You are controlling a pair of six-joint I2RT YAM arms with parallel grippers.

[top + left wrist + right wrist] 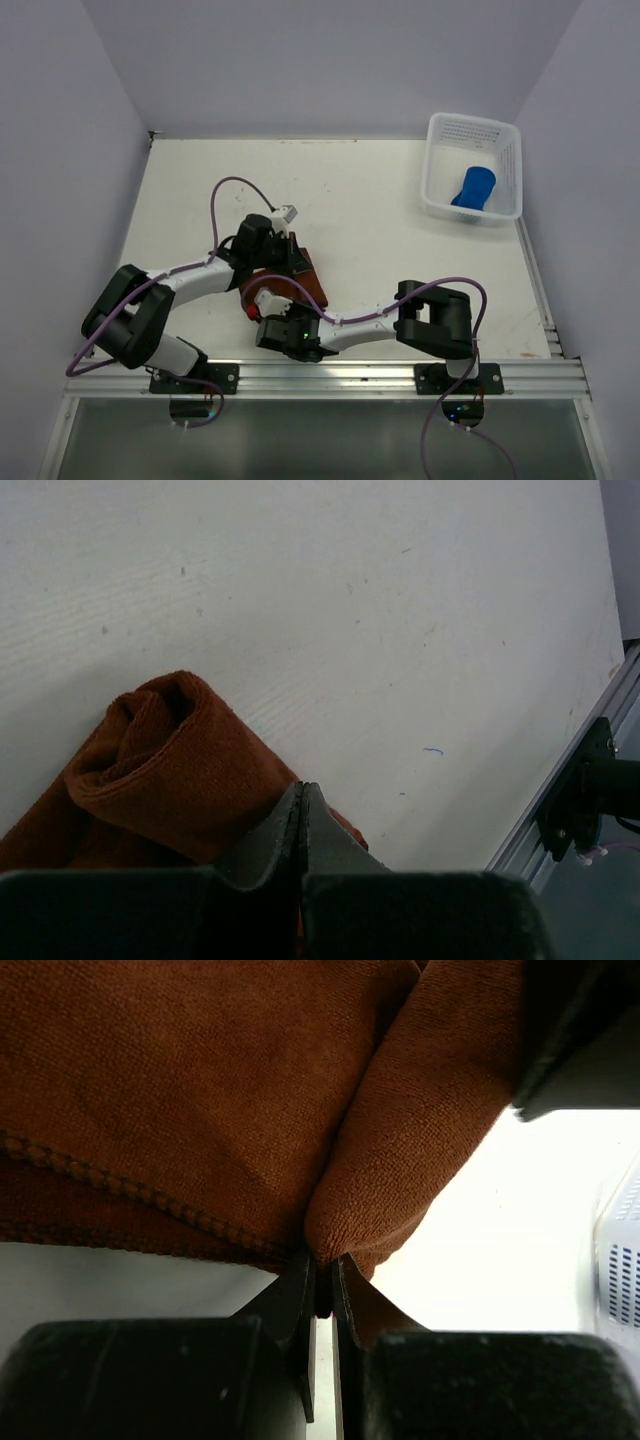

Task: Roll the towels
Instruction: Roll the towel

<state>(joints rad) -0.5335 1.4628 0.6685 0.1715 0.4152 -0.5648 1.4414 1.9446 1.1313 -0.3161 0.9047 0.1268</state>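
The rust-brown towel [303, 284] lies partly rolled near the table's front middle, between both grippers. In the left wrist view its rolled end [165, 750] sits left of the jaws. My left gripper [289, 260] [302, 792] is shut empty over the towel's edge, and cloth shows on both sides of the jaws. My right gripper [264, 300] [322, 1260] is shut, pinching a fold of the same towel [200, 1090]. The royal blue towel [474, 188] lies rolled in the white basket [437, 206], far from both grippers.
The white perforated basket stands at the back right corner; its wall shows at the right edge of the right wrist view [622, 1260]. An aluminium rail [400, 375] runs along the table's front edge. Purple walls close in on three sides.
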